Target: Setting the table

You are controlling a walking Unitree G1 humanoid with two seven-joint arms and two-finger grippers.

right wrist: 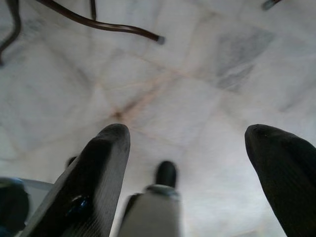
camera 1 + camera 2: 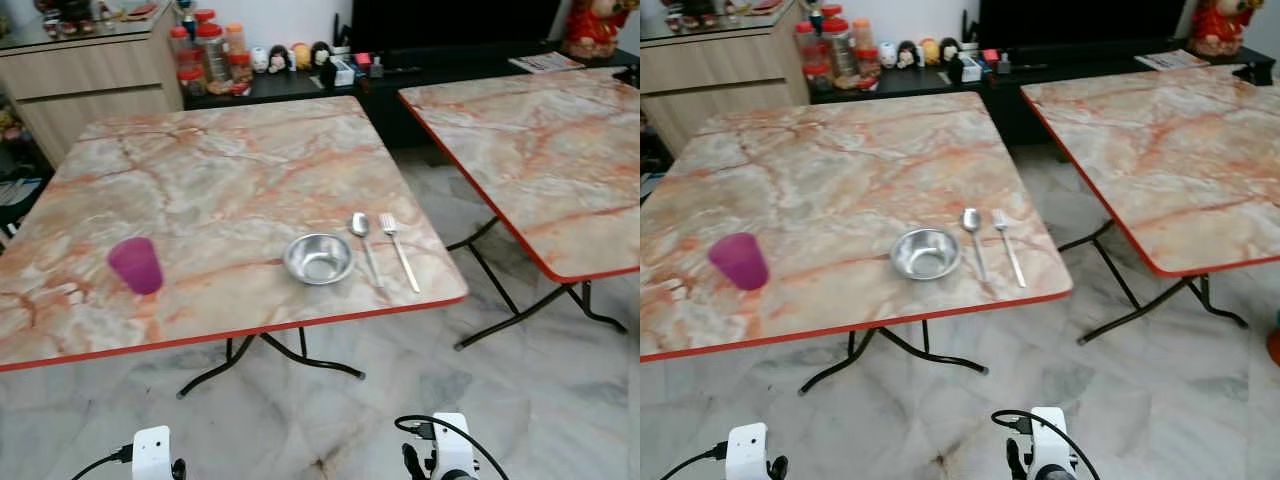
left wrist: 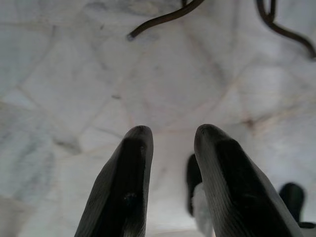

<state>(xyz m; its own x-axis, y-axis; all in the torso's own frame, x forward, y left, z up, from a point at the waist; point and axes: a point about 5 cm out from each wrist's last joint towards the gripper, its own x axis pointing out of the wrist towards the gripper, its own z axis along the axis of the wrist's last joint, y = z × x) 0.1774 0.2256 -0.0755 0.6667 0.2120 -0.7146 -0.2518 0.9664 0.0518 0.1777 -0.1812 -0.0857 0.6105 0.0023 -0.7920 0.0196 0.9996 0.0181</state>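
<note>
So, both arms hang low over the marble floor (image 3: 74,74); left tool (image 3: 170,136) has a narrow gap between its fingers, right tool (image 1: 185,133) spread wide, neither holding anything. On the near table (image 2: 200,170): steel bowl (image 2: 318,258) close to the front edge, spoon (image 2: 363,240) just beside it, fork (image 2: 398,250) next to the spoon, pink cup (image 2: 136,265) well apart toward the robot's left. Bowl looks light, stiff, slippery; pinch its rim. Spoon and fork lie flat, thin, probably hard to lift; grab mid-handle. Cup looks like light plastic; clamp across its wall, gently.
</note>
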